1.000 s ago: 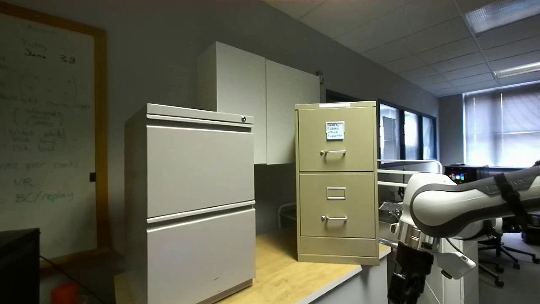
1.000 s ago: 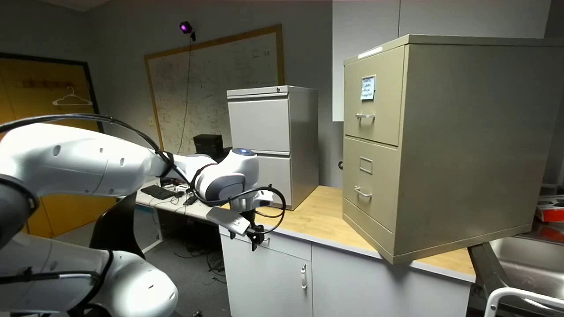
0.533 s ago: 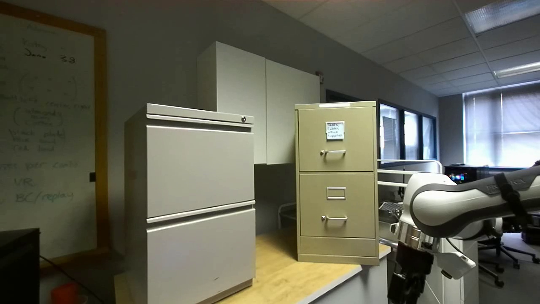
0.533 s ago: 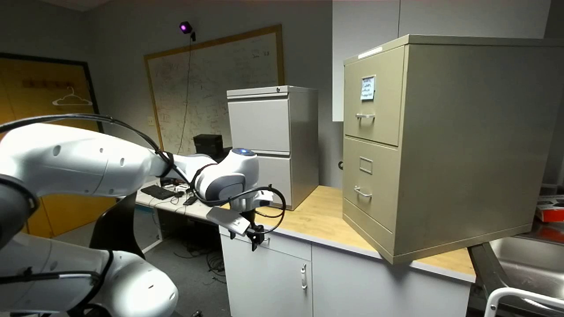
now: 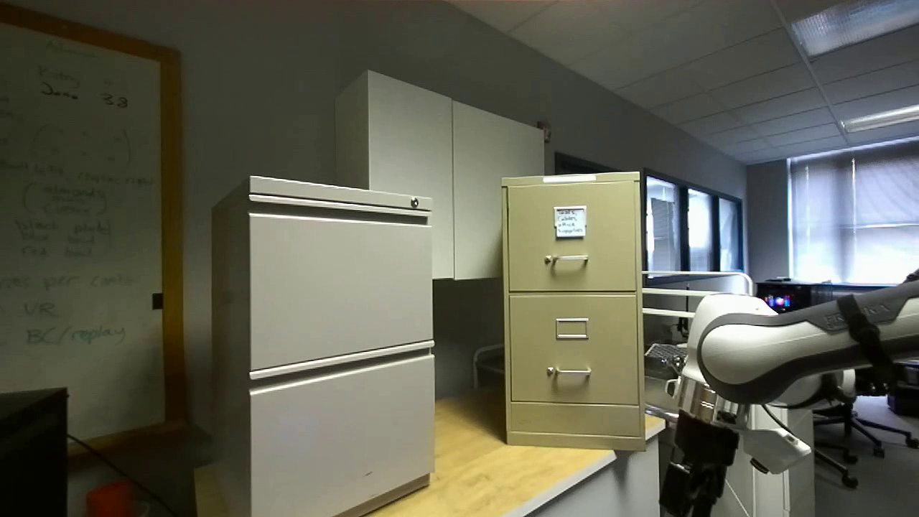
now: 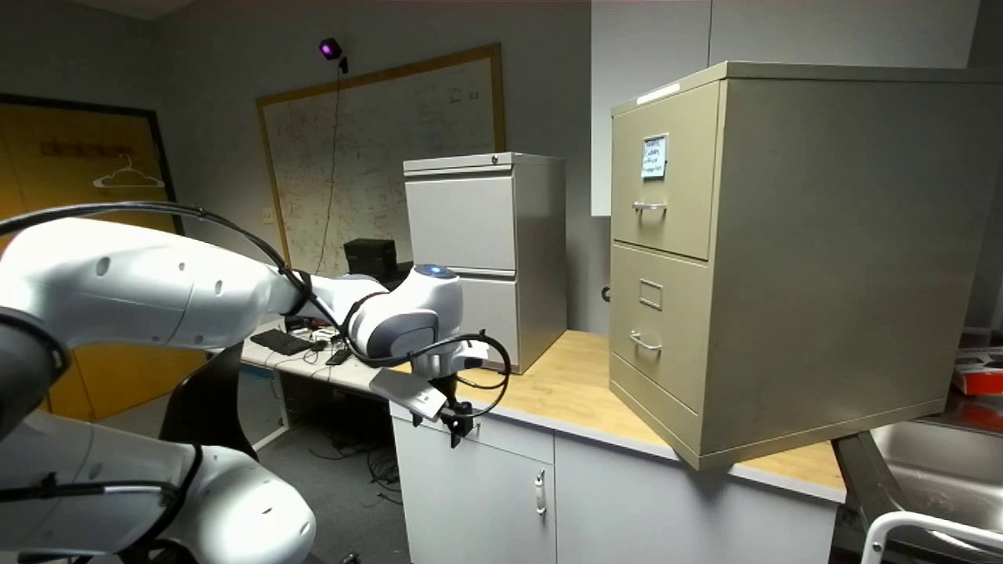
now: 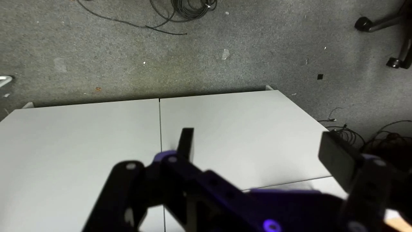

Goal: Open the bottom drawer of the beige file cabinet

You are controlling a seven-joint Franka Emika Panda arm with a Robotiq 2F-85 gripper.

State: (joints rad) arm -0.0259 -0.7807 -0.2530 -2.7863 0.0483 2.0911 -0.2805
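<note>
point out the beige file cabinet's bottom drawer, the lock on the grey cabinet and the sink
Bottom drawer (image 5: 573, 352): in an exterior view, on the middle of its tan front.
Lock (image 5: 414, 203): in an exterior view, on its round face.
Sink (image 6: 936, 454): in an exterior view, on its metal inner wall.

One beige file cabinet (image 6: 831, 258), two beige drawers (image 5: 574, 352), one claw (image 7: 260, 147), one whiteboard (image 6: 384, 157)

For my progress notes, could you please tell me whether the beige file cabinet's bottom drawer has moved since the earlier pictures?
No; in both exterior views, the bottom drawer remains shut, shifted neither outward nor sideways against the wood-toned countertop.
</note>
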